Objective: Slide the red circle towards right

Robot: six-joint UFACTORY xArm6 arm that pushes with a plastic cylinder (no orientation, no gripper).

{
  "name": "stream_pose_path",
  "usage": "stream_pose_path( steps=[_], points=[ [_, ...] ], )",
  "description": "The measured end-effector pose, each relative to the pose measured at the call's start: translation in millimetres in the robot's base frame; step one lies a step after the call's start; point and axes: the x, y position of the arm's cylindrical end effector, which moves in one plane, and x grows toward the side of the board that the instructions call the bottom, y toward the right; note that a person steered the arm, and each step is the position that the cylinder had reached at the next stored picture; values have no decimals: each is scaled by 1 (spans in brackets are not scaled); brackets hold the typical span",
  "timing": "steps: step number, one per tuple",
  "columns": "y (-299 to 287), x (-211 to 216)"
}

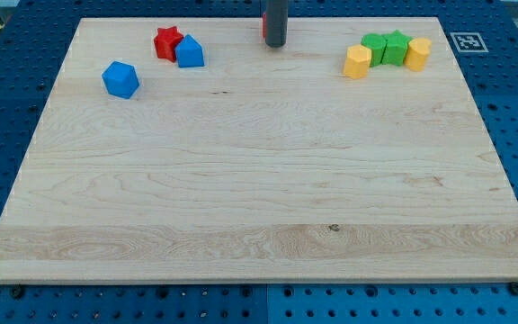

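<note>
The red circle block [263, 25] shows only as a thin red sliver at the view's top edge of the pale wooden board [259, 207], nearly all of it hidden behind the dark rod; it sits touching or just behind my tip [276, 44], on its left side. There is no claw here to spread or press together, only the straight rod ending in my tip. To the view's left of my tip lie a red star-shaped block [166, 41] and a blue house-shaped block [190, 52], touching each other; further left and lower, a blue cube-like block [120, 79]. To the view's right of my tip sits a cluster: a yellow block [357, 62], two green blocks [373, 48] [396, 46] and another yellow block [418, 53]
</note>
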Motion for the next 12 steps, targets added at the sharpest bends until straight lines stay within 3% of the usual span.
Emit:
stream_pose_path(
  steps=[4, 6, 7, 12],
  points=[
    [-15, 14],
    [-74, -16],
    [-90, -51],
    [-111, -53]
  ],
)
